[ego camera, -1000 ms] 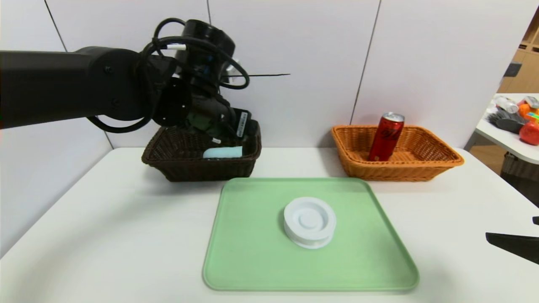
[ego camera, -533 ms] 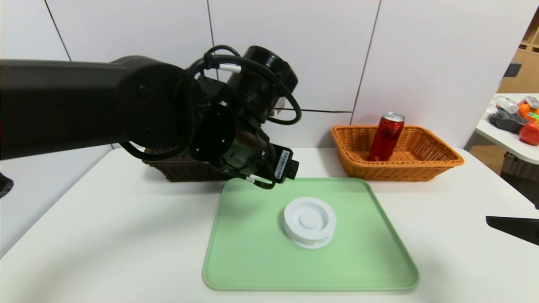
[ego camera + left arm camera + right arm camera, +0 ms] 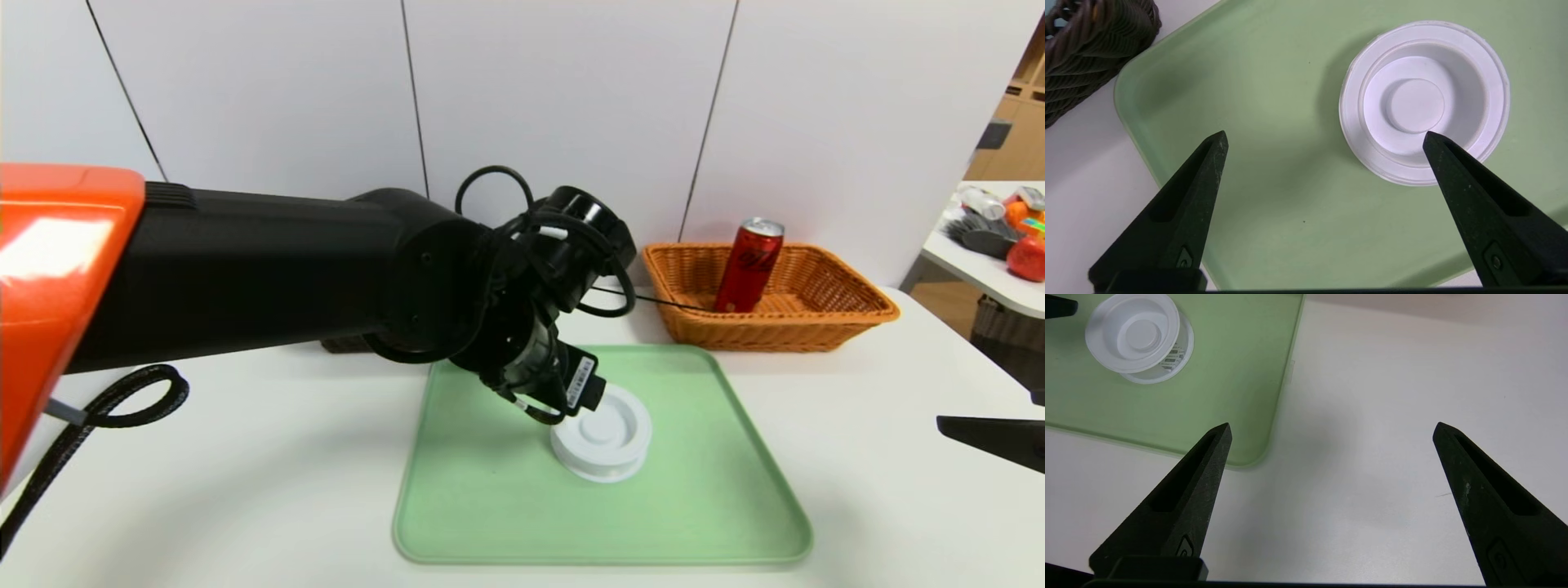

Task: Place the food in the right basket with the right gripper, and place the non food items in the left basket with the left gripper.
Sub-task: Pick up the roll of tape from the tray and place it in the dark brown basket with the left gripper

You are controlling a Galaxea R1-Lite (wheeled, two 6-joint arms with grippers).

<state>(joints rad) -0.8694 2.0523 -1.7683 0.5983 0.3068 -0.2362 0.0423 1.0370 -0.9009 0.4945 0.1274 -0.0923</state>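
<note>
The white disc [image 3: 608, 433] lies flat on the green tray [image 3: 490, 490]. My left gripper [image 3: 1325, 136] hovers open just above the tray beside the disc [image 3: 1423, 102]; one fingertip [image 3: 1437, 151] overlaps its near rim, the other is over bare tray. The red can [image 3: 749, 265] leans inside the orange-tan basket [image 3: 849, 314]. My left arm [image 3: 326, 269] hides most of the dark brown basket [image 3: 1086, 61]; the blue-grey cup is hidden. My right gripper [image 3: 1333, 428] stands open and empty above the table, right of the tray.
The white table [image 3: 204, 457] spreads around the tray. A black cable loop [image 3: 122, 400] hangs at the left. A side table with colourful items [image 3: 1004, 237] stands far right. The white wall [image 3: 571, 122] is close behind both baskets.
My left arm has swung from over the dark basket, where the cup lay, rightward and down over the tray beside the white disc. The right gripper has barely moved.
</note>
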